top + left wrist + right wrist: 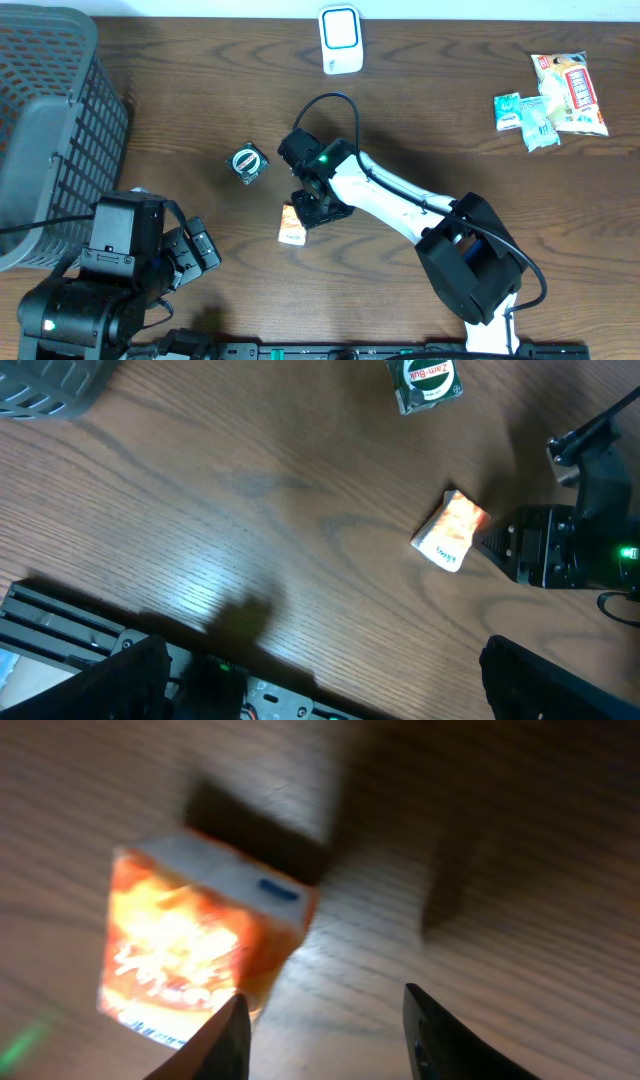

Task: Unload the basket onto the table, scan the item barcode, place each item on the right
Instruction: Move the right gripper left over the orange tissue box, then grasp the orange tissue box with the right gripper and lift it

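Fingers of the right gripper (325,1008) stand apart over the dark brown wooden table (450,130), with only bare wood in the gap between them. The small orange foil packet with a white end (190,950) lies flat on the table just outside that gap. It is at the left-hand finger in the wrist view, and that fingertip overlaps its lower corner. Whether the finger presses on the foil cannot be told.

From overhead, the right arm reaches from its base at the lower right diagonally up and to the left across the table. Its white forearm is stretched long and low, and its wrist is bent down so the right gripper (312,208) points at the table beside the packet (291,226).

The left arm is folded back at the lower left corner. The left gripper (200,250) has its jaws spread wide and holds nothing, well apart from the packet (450,532).

A small square green-and-white box marked Zam-Buk (248,162) sits near the packet, toward the far side. A white upright scanner with a blue-rimmed face (340,40) stands at the far edge, well apart from the packet. A grey plastic lattice basket (50,110) fills the upper left corner.
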You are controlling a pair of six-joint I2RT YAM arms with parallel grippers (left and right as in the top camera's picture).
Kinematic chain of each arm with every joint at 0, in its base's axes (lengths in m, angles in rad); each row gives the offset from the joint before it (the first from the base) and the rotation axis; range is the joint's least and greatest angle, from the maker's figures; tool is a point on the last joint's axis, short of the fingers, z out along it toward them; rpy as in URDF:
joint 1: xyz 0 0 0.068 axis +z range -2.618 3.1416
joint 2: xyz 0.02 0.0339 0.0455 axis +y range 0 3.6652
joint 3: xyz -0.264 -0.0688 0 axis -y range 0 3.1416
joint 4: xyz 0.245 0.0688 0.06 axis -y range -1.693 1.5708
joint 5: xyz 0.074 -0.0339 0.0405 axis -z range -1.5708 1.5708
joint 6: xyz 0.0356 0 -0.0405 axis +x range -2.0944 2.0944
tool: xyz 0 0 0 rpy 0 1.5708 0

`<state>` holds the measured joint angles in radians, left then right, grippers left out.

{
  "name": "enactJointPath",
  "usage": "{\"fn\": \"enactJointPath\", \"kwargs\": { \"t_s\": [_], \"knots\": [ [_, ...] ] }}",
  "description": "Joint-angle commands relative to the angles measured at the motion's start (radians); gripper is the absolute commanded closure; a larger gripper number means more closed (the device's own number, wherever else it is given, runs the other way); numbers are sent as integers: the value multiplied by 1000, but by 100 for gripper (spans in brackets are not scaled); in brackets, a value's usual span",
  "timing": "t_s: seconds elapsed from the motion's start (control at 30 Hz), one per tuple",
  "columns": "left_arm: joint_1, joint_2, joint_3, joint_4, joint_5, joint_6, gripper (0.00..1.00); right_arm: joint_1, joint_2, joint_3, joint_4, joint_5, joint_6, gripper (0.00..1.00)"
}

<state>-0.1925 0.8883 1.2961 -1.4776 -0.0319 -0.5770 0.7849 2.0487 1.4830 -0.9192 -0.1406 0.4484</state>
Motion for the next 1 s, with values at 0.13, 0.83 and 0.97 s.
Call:
{"fn": "enactJointPath", "kwargs": {
  "t_s": [0.13,0.83,0.97],
  "knots": [
    [-1,-1,-1,-3,-6,-4,2,-2,5,-6,-40,162,61,64],
    [-1,-1,-1,-3,-6,-4,2,9,5,71,-87,-245,-197,51],
    [-1,-1,-1,-3,-6,-5,3,42,5,48,-70,-55,-34,54]
  ]
}}
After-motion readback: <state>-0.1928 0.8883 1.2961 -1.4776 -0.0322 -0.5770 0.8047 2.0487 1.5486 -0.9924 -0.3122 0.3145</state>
